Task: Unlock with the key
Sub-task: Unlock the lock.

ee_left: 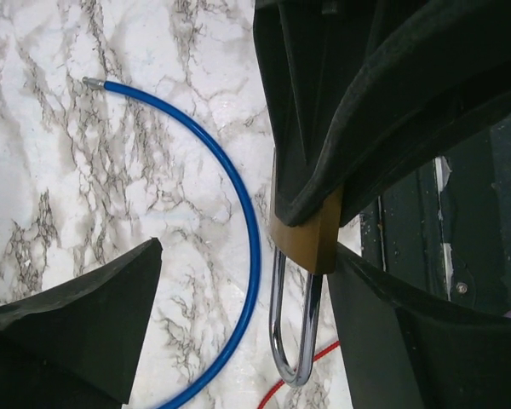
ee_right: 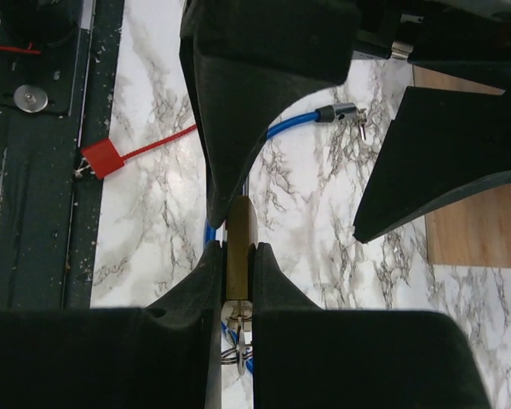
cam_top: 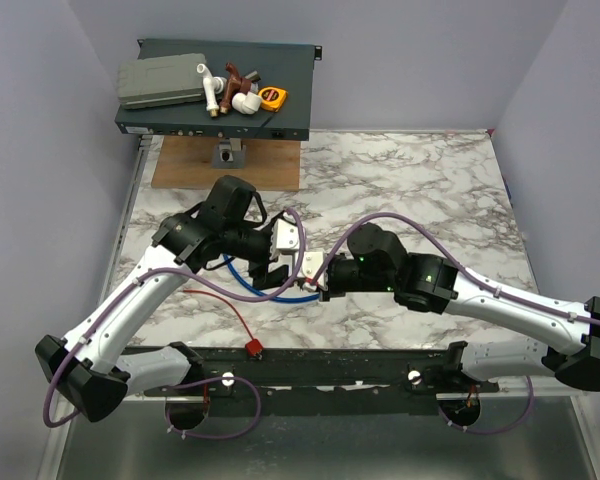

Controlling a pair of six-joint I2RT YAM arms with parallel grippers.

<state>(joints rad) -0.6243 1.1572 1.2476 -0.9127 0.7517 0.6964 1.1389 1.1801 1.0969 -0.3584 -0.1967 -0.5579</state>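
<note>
My right gripper (ee_right: 238,253) is shut on the body of the brass padlock (ee_right: 240,223), one finger on each flat side. A thin metal piece with wire rings (ee_right: 239,345) sits at the padlock's near end; I cannot tell whether it is the key blade. The red tag (ee_right: 101,158) lies on its red cord (cam_top: 220,312) near the table's front edge, apart from both grippers. My left gripper (ee_left: 247,256) is open, and the padlock (ee_left: 307,241) with its silver shackle (ee_left: 291,341) is against its right finger (ee_left: 409,341). In the top view the two grippers, left (cam_top: 280,258) and right (cam_top: 313,283), meet mid-table.
The blue cable lock (ee_left: 238,196) curves on the marble under the grippers, and its metal end (ee_right: 341,112) lies free. A black rack box (cam_top: 280,120) with tools on it stands at the back left, with a wooden board (cam_top: 190,165) in front of it. A black rail (cam_top: 330,365) runs along the front edge.
</note>
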